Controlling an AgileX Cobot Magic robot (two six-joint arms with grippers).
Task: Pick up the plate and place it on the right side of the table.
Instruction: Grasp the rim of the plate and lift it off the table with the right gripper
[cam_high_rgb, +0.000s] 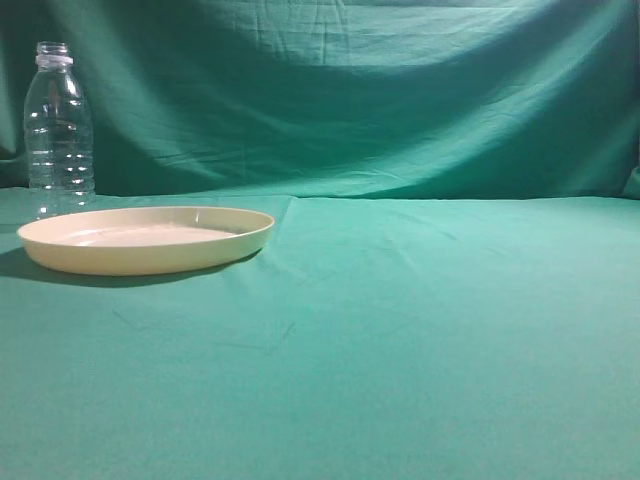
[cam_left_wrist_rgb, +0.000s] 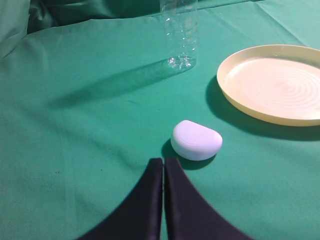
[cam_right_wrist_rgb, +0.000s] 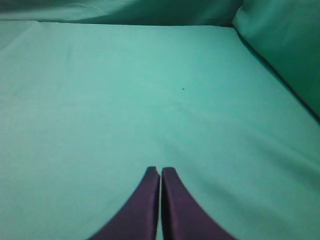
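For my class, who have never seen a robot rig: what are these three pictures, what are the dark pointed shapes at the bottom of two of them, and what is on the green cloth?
A two-armed robot took these. One picture comes from a camera looking along the table at object height; no arm shows in it. The other two come from cameras on the wrists. The dark shapes are the grippers: the left gripper and the right gripper, both shut and holding nothing. On the left of the cloth lies a pale cream plate, with a clear plastic bottle standing behind it. The left wrist view also shows a small white rounded object near the plate; I cannot tell what it is. The right gripper faces bare cloth.
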